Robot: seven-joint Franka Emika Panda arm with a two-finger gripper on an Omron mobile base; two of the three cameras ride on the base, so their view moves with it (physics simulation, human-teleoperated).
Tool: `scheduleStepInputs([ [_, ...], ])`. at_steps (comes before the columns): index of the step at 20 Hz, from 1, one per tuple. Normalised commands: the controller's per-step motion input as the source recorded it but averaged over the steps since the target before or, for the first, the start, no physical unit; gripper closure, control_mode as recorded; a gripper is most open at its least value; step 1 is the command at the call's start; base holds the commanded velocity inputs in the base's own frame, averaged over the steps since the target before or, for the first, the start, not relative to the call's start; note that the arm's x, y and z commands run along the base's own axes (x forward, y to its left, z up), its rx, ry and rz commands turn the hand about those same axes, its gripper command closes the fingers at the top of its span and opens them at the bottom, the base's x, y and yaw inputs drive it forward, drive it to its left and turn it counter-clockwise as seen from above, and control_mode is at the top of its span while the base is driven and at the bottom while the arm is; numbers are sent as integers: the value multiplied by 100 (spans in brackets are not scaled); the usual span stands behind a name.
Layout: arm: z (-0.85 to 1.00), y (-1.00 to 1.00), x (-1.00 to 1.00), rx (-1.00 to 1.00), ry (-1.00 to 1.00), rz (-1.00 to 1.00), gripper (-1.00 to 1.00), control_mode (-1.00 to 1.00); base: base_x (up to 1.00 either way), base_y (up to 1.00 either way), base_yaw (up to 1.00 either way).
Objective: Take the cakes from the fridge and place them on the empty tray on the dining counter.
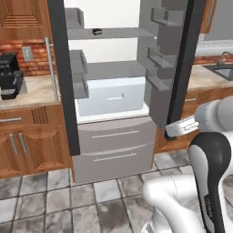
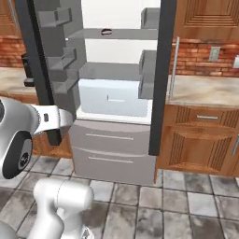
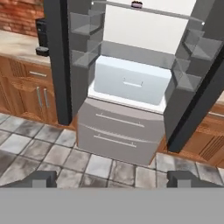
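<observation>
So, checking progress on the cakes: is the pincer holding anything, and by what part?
Nothing is held. The pincer is open, facing the open fridge.

Small dark item (image 1: pixel 96 31) on shelf unidentifiable.

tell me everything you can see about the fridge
The fridge is tall and silver-grey, standing between wood cabinets on a tiled floor. Both upper doors are swung open, showing dark edges and grey door bins. Inside are a white back wall, grey shelves and a pale drawer with a small handle. A small dark item, too small to identify, sits on the upper shelf. Two closed lower drawers have bar handles. Nothing touches the fridge.
</observation>
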Motion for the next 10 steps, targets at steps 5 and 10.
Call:
scheduleStepInputs([
  [5, 0, 0, 0, 0, 0, 0, -100, 100, 100, 0, 0],
  [10, 0, 0, 0, 0, 0, 0, -100, 100, 100, 5, 0],
])
